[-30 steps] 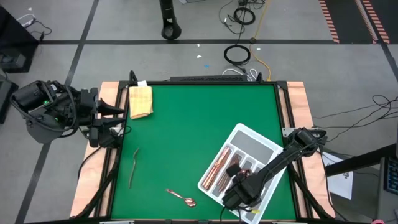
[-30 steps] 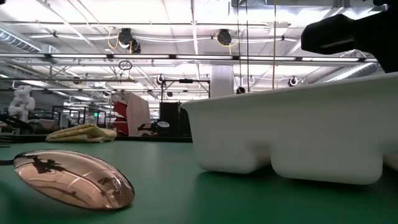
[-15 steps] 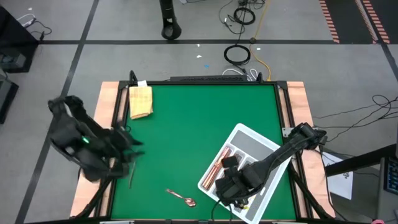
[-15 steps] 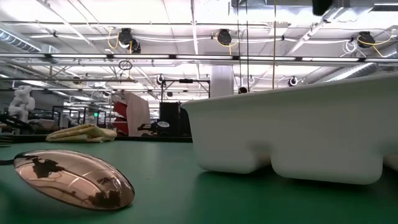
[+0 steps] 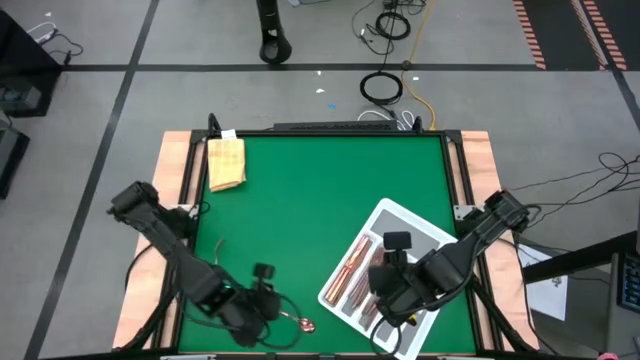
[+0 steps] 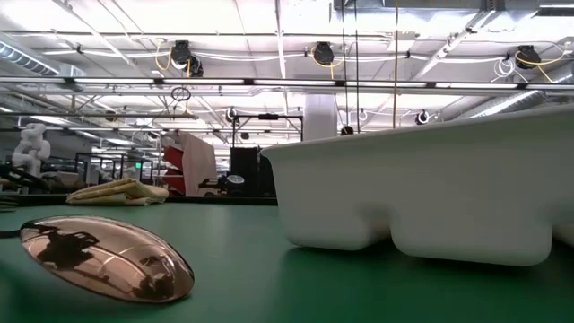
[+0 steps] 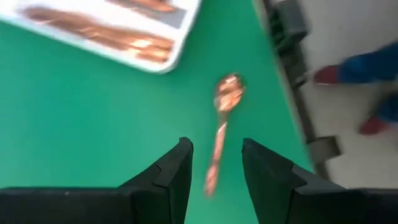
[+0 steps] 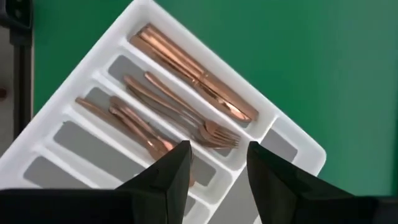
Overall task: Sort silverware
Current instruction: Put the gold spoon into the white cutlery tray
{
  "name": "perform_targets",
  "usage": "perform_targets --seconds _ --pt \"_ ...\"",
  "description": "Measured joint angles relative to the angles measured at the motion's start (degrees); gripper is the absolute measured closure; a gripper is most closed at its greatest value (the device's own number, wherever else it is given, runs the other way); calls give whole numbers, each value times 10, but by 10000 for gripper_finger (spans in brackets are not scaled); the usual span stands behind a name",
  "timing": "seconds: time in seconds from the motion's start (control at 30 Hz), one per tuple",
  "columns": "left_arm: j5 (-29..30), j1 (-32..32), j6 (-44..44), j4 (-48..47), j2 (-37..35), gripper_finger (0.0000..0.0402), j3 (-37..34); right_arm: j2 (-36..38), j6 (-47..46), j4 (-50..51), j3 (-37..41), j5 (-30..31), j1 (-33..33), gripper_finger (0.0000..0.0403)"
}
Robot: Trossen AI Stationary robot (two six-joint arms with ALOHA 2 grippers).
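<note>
A copper spoon (image 5: 296, 319) lies flat on the green table near its near edge, and its bowl (image 6: 108, 260) fills the low view's left. My left gripper (image 5: 262, 300) hovers open over the spoon's handle (image 7: 217, 146), with one finger on either side of the handle's end. Other copper silverware (image 8: 186, 62) lies in the slots of the white tray (image 5: 385, 207). My right gripper (image 8: 217, 163) is open above the tray (image 8: 311, 152). One more slim piece (image 5: 218, 246) peeks out from under the left arm.
A yellow-tan folded cloth (image 5: 226, 162) lies at the table's far left corner. The tray sits askew at the near right. Green table surface lies bare between cloth and tray. A person's shoes (image 7: 348, 74) stand beyond the near edge.
My left arm has swung from beyond the table's left edge across to the near middle, and its gripper now stands over the spoon's handle. My right gripper has shifted a little toward the far edge above the tray. The spoon and the tray have stayed put.
</note>
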State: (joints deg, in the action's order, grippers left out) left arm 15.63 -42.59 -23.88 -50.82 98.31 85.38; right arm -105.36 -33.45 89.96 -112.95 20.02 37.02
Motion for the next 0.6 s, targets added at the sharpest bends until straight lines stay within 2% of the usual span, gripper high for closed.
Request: perform_targets --seconds 0.07,0.17,0.37,0.6 --pt "-49 17 29 49 21 256 -5 2 -5 1 0 7 2 257" --pt "-104 38 65 73 50 256 -5 2 -15 1 0 9 9 257" --pt "-135 76 126 69 96 256 -5 2 -48 1 0 9 34 257" --pt "-168 96 158 86 146 256 -6 2 -110 1 0 9 78 257"
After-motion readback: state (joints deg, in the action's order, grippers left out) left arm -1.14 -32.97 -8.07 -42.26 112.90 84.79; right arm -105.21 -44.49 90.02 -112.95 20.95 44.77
